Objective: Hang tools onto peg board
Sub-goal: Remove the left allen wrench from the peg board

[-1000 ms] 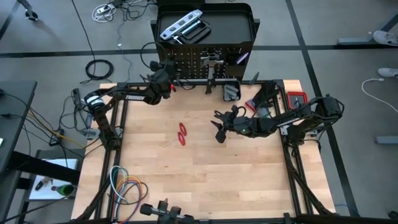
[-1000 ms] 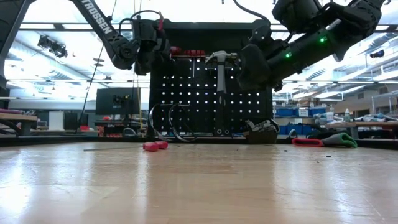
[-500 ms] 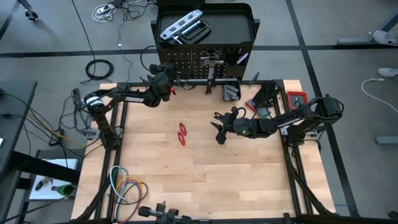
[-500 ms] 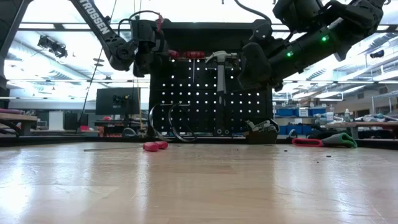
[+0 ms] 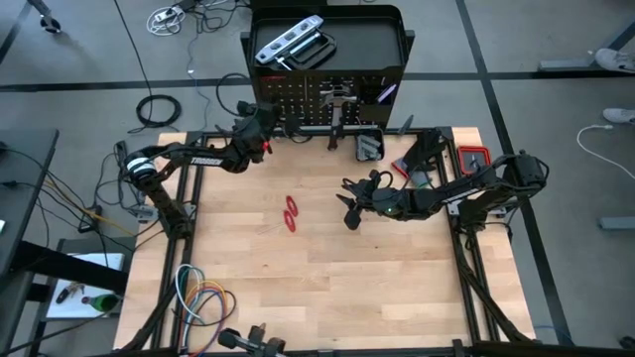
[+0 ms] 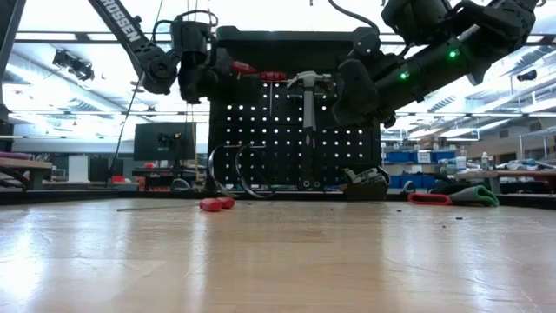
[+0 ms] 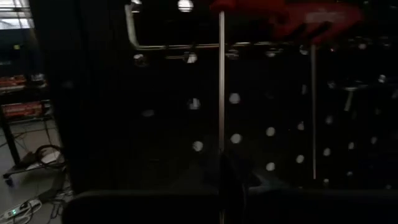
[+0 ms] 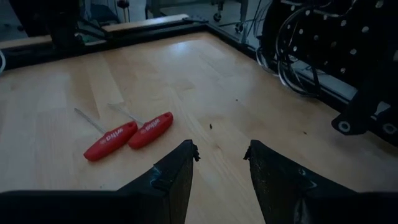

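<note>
The black peg board (image 6: 287,148) stands at the table's far edge, with a hammer (image 6: 308,87) and a red-handled driver (image 6: 276,76) hanging on it. My left gripper (image 5: 260,127) is up at the board's top left corner, shut on the thin shaft of another red T-handle driver (image 6: 243,67). My right gripper (image 5: 349,203) hovers open over the table's middle with nothing between its fingers (image 8: 221,152). Two more red T-handle drivers (image 5: 290,212) lie flat side by side on the wood, left of it. My left gripper pinches the driver's steel shaft (image 7: 221,155) between its two shut fingers, well away from the handle. The fingers come nearly level, from the table's left toward the board. The shaft runs on ahead to the red handle (image 7: 249,12) by a metal hook (image 7: 186,45); the driver is clear of the table.
The stand's top tray holds a silver power strip and a black clamp (image 5: 316,50). Black cable loops (image 6: 239,174) hang at the board's foot. A small bin of tools (image 5: 369,147) sits at the far edge, coiled coloured cables (image 5: 198,297) at the near left corner.
My left gripper has drawn a little toward the table's left edge, still shut, taking the driver with it. The driver's red handle has come away from the hanging one and tipped up at its left end.
</note>
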### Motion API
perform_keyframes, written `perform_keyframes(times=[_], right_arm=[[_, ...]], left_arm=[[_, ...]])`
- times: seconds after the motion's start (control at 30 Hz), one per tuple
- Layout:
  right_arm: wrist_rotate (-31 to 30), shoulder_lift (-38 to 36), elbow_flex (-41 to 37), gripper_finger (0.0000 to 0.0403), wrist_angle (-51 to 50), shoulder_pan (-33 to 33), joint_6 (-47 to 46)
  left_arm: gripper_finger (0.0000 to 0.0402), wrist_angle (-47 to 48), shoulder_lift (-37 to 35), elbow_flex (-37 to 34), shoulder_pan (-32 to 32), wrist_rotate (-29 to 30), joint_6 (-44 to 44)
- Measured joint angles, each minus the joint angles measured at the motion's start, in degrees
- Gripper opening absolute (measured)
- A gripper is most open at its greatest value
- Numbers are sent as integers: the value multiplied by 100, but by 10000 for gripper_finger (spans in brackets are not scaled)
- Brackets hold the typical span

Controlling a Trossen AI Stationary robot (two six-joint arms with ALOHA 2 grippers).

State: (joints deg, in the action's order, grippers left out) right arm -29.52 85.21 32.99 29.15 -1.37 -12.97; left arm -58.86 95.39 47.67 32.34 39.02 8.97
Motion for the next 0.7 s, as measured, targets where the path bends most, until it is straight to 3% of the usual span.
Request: perform_keyframes(times=[0.17, 0.27, 0.47, 0.6, 0.7], right_arm=[[-41, 0, 0, 162, 36, -2, 1], [-41, 0, 0, 162, 2, -2, 2], [-41, 0, 0, 162, -153, -7, 4], [-41, 0, 0, 162, -193, -7, 33], [128, 0, 0, 162, -174, -5, 72]], left_arm=[[0, 14, 0, 19, -4, -30, 0], [0, -150, 0, -85, -97, 252, 177], [0, -679, -150, -680, -528, 423, 741], [0, 94, -634, -1257, -1033, 131, 589], [0, 1501, -1248, -1571, -1438, -374, 109]])
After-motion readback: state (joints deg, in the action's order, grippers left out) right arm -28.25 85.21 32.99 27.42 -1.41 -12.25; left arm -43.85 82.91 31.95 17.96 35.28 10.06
